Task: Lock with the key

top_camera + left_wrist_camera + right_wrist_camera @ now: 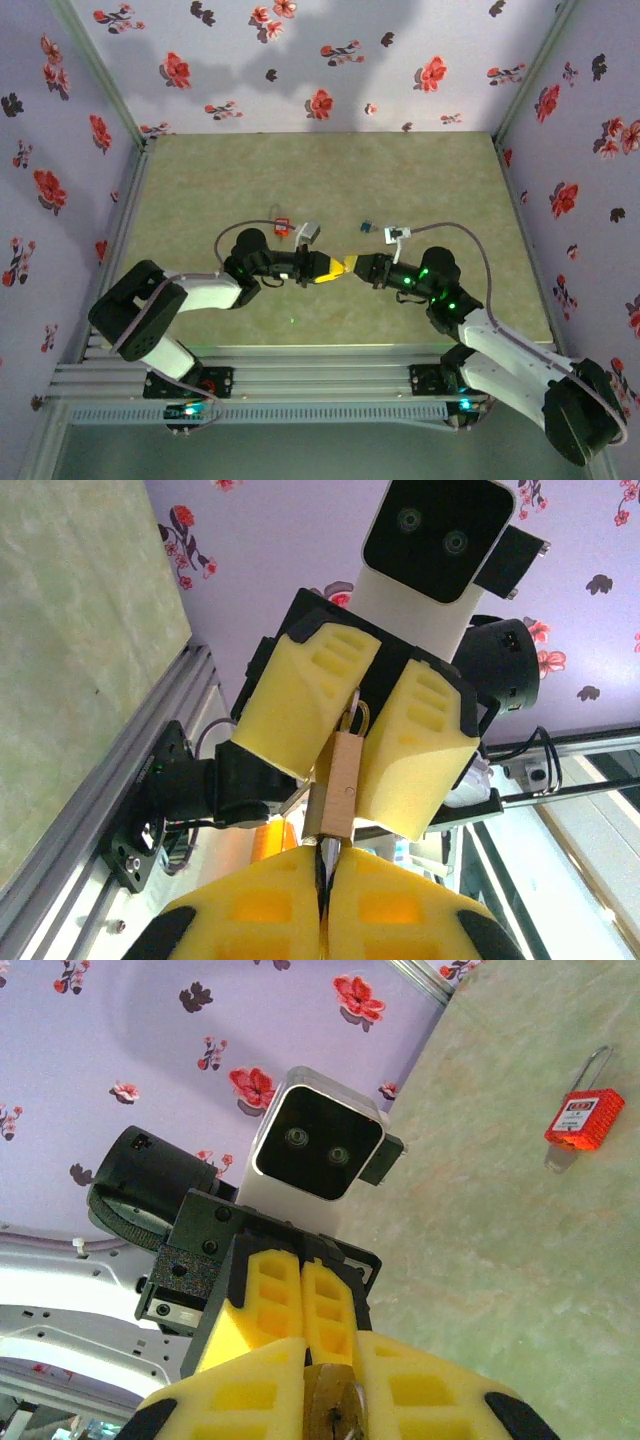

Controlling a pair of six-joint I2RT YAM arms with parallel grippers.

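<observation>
On the left of the mottled green table (420,180) lies a red plastic-bodied padlock (583,1118). It rests flat with its wire shackle pointing away, well apart from my work, and I judge it is not the lock in hand.

My left claw (326,880) has its yellow foam pads pressed together on a thin dark key (321,865). I see it only as a sliver in the seam, so taking it for the key is my judgement. Its tip sits right at the lower end of the small brass-coloured padlock (342,780). I cannot tell whether the blade is already in the keyway.

That padlock is held up in the air between my two arms, over the middle of the table. My right claw (332,1360) is clamped on its body, with the shackle tucked back between the pads.

The step in hand, as I read it, is seating and turning the key. To do it well I need the key and the lock body on one line. The right claw should act as a firm vice while the left wrist does the rolling. Any sideways push would slide the lock through the soft foam, or bend the key. I should press in gently along the axis, feel it seat, and only then rotate.
</observation>
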